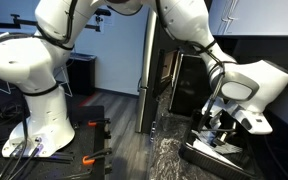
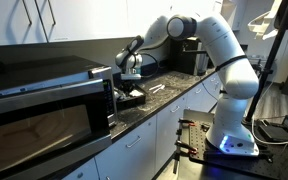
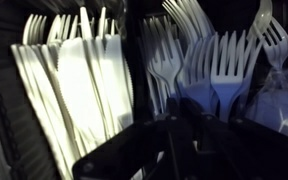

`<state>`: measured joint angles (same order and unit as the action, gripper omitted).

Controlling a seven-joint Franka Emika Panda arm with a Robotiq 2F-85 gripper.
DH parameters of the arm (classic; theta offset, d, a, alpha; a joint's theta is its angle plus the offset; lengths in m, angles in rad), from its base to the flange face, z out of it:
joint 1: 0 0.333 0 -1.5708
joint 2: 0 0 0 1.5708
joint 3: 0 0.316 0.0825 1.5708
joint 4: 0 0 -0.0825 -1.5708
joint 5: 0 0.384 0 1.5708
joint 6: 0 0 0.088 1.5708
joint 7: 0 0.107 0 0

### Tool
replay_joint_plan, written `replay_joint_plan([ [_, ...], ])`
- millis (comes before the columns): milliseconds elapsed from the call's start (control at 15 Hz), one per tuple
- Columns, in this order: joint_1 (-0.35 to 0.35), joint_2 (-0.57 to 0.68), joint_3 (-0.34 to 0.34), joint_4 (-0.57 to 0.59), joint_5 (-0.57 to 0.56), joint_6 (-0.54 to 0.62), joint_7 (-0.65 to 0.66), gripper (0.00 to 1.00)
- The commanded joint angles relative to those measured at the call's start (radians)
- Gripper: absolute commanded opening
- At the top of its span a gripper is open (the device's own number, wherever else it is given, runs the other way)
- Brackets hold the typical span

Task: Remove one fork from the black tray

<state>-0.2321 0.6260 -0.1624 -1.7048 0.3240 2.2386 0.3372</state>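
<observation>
The black tray (image 1: 206,153) sits on a dark stone counter; it also shows in an exterior view (image 2: 134,100). In the wrist view its divider (image 3: 134,70) separates white plastic knives (image 3: 74,90) from several white plastic forks (image 3: 216,70). My gripper (image 1: 220,128) is down in the tray's fork side in both exterior views (image 2: 131,85). In the wrist view its dark fingers (image 3: 176,122) sit just below the fork heads and are slightly apart, though the picture is dark and blurred there.
A silver-fronted microwave (image 2: 44,100) stands next to the tray, its side close to my gripper. White utensils (image 2: 156,90) lie on the counter beyond the tray. The counter edge (image 2: 159,108) runs along the cabinets.
</observation>
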Motion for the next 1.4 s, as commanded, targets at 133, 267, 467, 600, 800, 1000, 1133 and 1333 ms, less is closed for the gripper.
replay_joint_plan([
  [133, -0.001, -0.019, 0.005, 0.007, -0.002, 0.008, -0.017, 0.09],
  [267, -0.002, -0.014, 0.006, 0.016, 0.0, 0.006, -0.019, 0.08],
  [467, -0.005, -0.006, 0.009, 0.026, 0.001, 0.007, -0.026, 0.09],
  [600, -0.006, 0.001, 0.011, 0.035, 0.002, 0.002, -0.028, 0.08],
  [800, -0.002, -0.006, 0.012, 0.028, 0.0, 0.01, -0.032, 0.09],
  [1000, -0.001, -0.01, 0.014, 0.026, 0.0, 0.017, -0.045, 0.09],
  [1133, -0.002, -0.007, 0.015, 0.03, 0.0, 0.019, -0.046, 0.1],
  [1333, -0.005, 0.003, 0.019, 0.04, 0.003, 0.011, -0.047, 0.18],
])
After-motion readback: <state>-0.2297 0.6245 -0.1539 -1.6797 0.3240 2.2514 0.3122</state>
